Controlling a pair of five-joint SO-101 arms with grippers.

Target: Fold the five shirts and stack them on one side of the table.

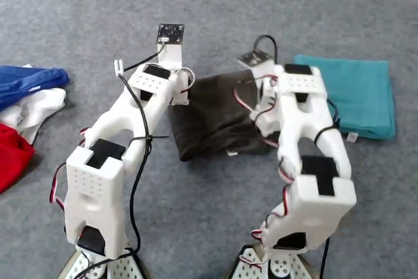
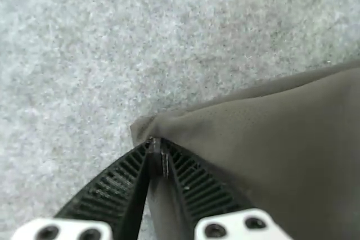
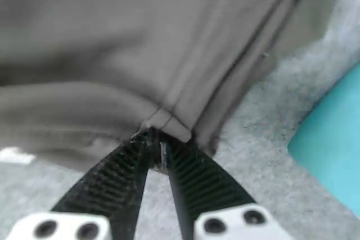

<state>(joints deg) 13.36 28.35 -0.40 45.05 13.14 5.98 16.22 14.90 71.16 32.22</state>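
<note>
The left gripper and right gripper each pinch the dark shirt near the teal shirt.

High cam's fixed up above and behind the arm bases. It looks down and forward over the grey table, far enough back to catch most of both arms. Each wrist cam sits right behind its own gripper and stares along it from super close: left gripper, right gripper. All three share the dark shirt. High and right wrist also share the teal shirt.
</note>
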